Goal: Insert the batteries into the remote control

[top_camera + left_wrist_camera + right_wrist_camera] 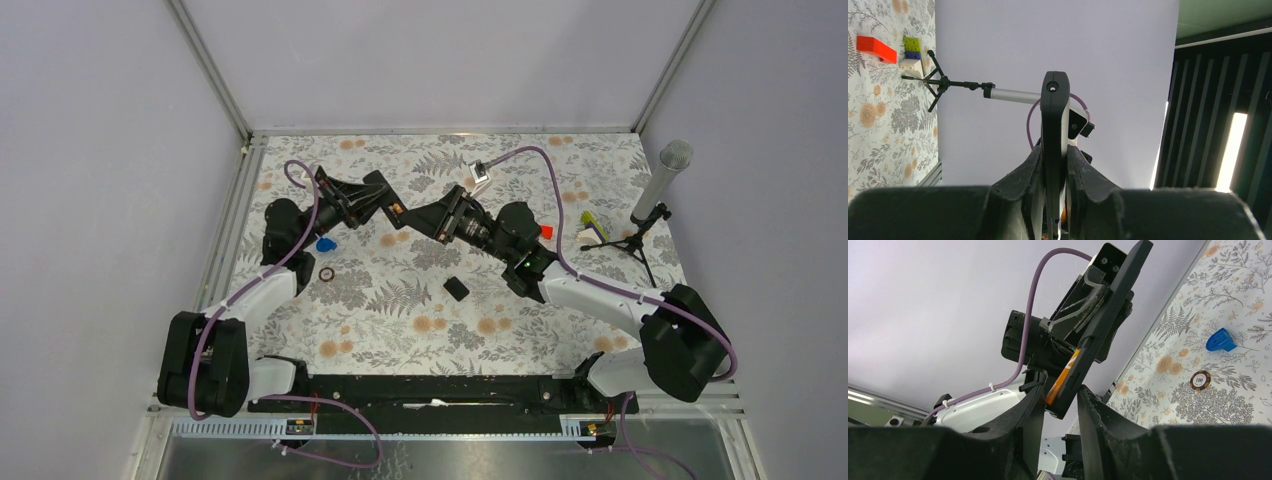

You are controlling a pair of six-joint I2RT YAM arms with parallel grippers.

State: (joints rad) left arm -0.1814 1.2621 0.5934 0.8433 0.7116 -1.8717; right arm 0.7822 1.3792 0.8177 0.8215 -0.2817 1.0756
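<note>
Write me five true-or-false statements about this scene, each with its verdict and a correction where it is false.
1. The left gripper is clamped on the remote control. True.
2. The black cover is fitted on the remote control. False: it lies alone on the table, away from both arms.
3. An orange battery sits in the remote control's open compartment. True.
4. The microphone lies flat on the table. False: it stands tilted on its tripod by the right edge.
5. The right gripper has a finger on either side of the remote control's end. True.
</note>
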